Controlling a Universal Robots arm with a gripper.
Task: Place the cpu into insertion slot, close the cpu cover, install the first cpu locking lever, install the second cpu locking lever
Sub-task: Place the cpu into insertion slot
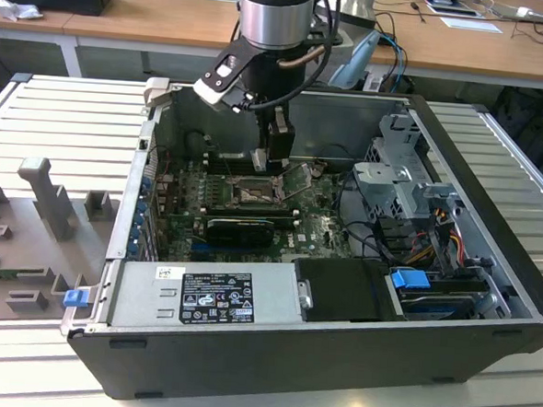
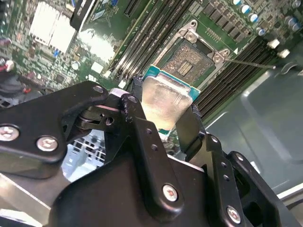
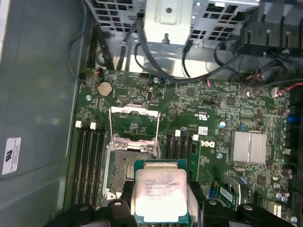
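Where the arm reaches down into the open computer case (image 1: 271,360), the gripper (image 1: 269,162) hangs above the green motherboard (image 1: 321,230). Its fingers (image 2: 189,130) are clamped on two opposite edges of the cpu (image 2: 166,97).

Far off toward the exterior view's left of the gripper, outside the case, a grey fixture tray (image 1: 31,216) lies on the ribbed metal table (image 1: 65,117). Closer in on that side, a blue clip (image 1: 77,296) sits at the case's corner. A silver power supply (image 1: 201,296) fills the stretch between the gripper and the case's near wall.

Just under the gripper lies the insertion slot (image 3: 129,165). In both wrist views the cpu is held with its pale metal top toward the cameras, above the board and not seated in the slot. In the first wrist view it overlaps only one edge of the slot, whose dark centre is bare.

The cpu cover (image 3: 133,124) stands swung open on the far side of the slot from the gripper. In the second wrist view a thin wire locking lever (image 2: 248,62) sticks out free beside the slot. Black memory slots (image 3: 90,158) flank the slot on both sides.

To the exterior view's right of the gripper stands a metal drive cage (image 1: 407,175), with bundled cables (image 1: 436,232) beside it.
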